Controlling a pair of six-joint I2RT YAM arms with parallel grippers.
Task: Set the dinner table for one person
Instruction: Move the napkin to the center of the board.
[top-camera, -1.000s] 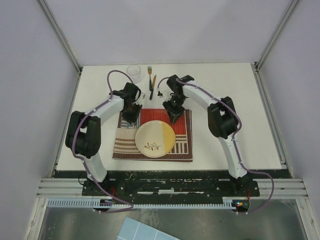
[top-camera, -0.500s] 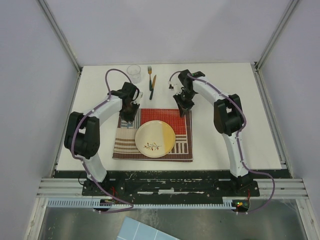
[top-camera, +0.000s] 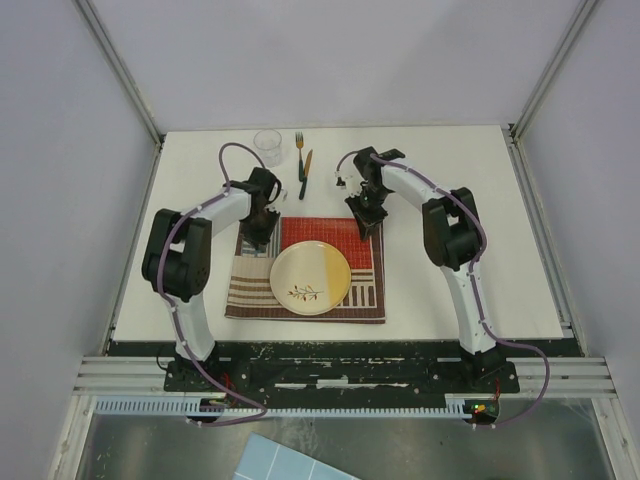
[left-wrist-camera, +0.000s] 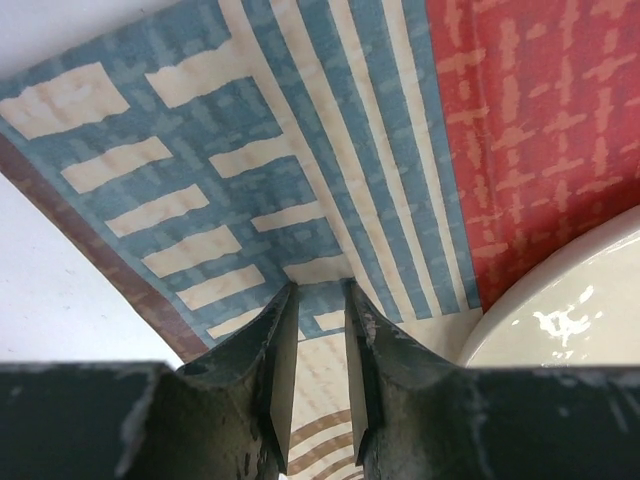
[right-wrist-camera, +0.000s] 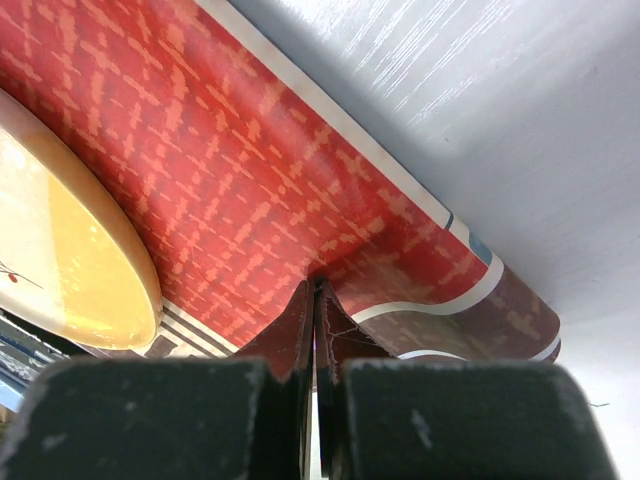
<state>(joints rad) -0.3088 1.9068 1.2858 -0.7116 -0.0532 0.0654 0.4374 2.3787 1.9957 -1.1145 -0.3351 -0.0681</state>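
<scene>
Right jaws are pinching the placemat (top-camera: 255, 290) shut near its far-right edge (cloth puckering there). Left jaws, narrowly parted, are resting on its far-left corner, with white desk (top-camera: 520, 250) stretching beyond.

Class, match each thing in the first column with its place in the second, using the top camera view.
Things:
1. clear glass tumbler
2. round cream-and-yellow plate
3. red, blue and beige striped cloth placemat

Places:
a. lying directly on the large white tabletop, near side
b. resting on the cloth
c. standing by the tabletop's far edge

Pairs: 1-c; 2-b; 3-a
</scene>
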